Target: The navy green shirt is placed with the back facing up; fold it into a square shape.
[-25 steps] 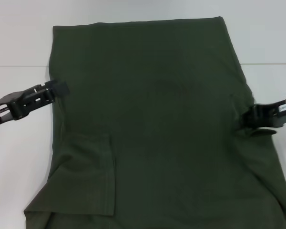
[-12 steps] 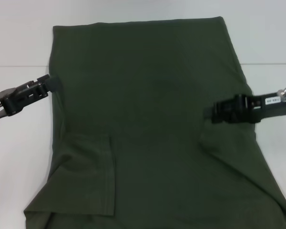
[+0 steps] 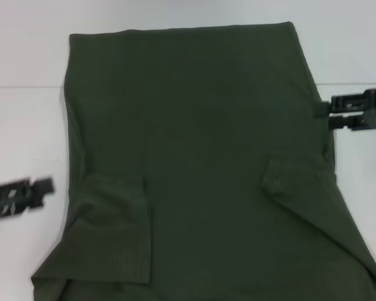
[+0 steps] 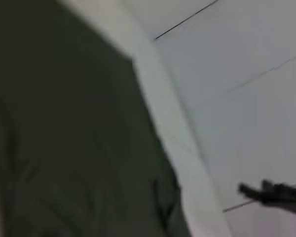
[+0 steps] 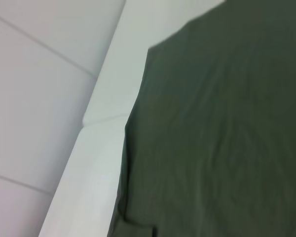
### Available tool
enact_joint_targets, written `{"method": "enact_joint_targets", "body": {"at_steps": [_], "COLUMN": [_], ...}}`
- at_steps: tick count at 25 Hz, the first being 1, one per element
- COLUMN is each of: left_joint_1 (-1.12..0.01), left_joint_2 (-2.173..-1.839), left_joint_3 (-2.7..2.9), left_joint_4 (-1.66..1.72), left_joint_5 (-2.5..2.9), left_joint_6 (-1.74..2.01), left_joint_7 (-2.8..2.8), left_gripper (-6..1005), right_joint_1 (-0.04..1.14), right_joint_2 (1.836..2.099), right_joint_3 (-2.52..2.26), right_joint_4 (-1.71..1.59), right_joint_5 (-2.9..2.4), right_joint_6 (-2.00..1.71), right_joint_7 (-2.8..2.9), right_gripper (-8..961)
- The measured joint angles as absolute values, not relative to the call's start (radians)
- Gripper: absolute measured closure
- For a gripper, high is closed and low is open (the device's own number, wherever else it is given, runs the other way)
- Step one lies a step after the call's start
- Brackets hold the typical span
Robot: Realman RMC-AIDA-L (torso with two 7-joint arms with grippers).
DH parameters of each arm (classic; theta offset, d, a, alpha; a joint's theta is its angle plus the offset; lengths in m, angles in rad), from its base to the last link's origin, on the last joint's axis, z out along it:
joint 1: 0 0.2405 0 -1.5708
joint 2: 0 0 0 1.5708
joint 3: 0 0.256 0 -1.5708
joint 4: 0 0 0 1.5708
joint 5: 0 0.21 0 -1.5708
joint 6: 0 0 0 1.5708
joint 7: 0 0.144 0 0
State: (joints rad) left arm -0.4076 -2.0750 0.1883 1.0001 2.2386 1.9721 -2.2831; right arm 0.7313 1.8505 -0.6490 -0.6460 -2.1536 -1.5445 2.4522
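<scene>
The navy green shirt (image 3: 200, 157) lies flat on the white table with its plain back up. Both sleeves are folded inward: the left sleeve (image 3: 116, 229) and the right sleeve (image 3: 294, 188) lie on the body. My right gripper (image 3: 329, 113) is open and empty, at the shirt's right edge, level with its upper half. My left gripper (image 3: 49, 185) is off the shirt, over bare table left of the folded left sleeve. The left wrist view shows the shirt (image 4: 69, 138) and, far off, the right gripper (image 4: 244, 188). The right wrist view shows the shirt (image 5: 217, 128), the table and a grey panelled surface beyond it.
The white table (image 3: 25, 125) shows on both sides of the shirt and behind it. A seam line (image 3: 19, 86) crosses the table. The shirt's near part runs out of the head view at the bottom.
The right gripper carried the right sleeve inward, let it go and drew back to the shirt's right edge. The left gripper left the shirt's left edge and moved nearer and outward.
</scene>
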Motion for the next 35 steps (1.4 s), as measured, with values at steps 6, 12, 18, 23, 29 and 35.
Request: {"method": "enact_joint_targets", "body": {"at_steps": [6,12,18,23,29,35], "left_joint_1": [-0.347,-0.314,-0.297,-0.281,-0.276,-0.267], "left_joint_2": [-2.076,-2.087,-2.095,-2.103,-2.11,-2.114], "left_joint_3": [0.117,0.108,0.097,0.096,0.099,0.096], "left_joint_4": [1.045,1.046,1.038,1.009,0.963,0.953], "left_joint_5": [2.395,2.471,2.527,2.548,2.569,2.59], "left_joint_6": [2.026,2.021,2.013,1.983,1.946,1.927], "left_joint_7": [-2.373,-2.375,-2.378,-2.386,-2.392,-2.393], "left_gripper": [205,205,207,208,210,211], "right_joint_1": [0.74,0.741,0.741,0.742,0.745,0.747], "right_joint_2": [1.841,1.845,1.845,1.843,1.842,1.842], "right_joint_3": [-0.65,-0.653,-0.649,-0.646,-0.646,-0.646], "right_joint_4": [-0.677,-0.68,-0.685,-0.686,-0.688,-0.688], "right_joint_5": [-2.156,-2.156,-2.156,-2.154,-2.151,-2.151], "right_joint_6": [-1.528,-1.512,-1.502,-1.497,-1.497,-1.489], "right_joint_7": [2.458,2.452,2.45,2.449,2.448,2.448], "right_gripper": [223,223,224,223,223,223]}}
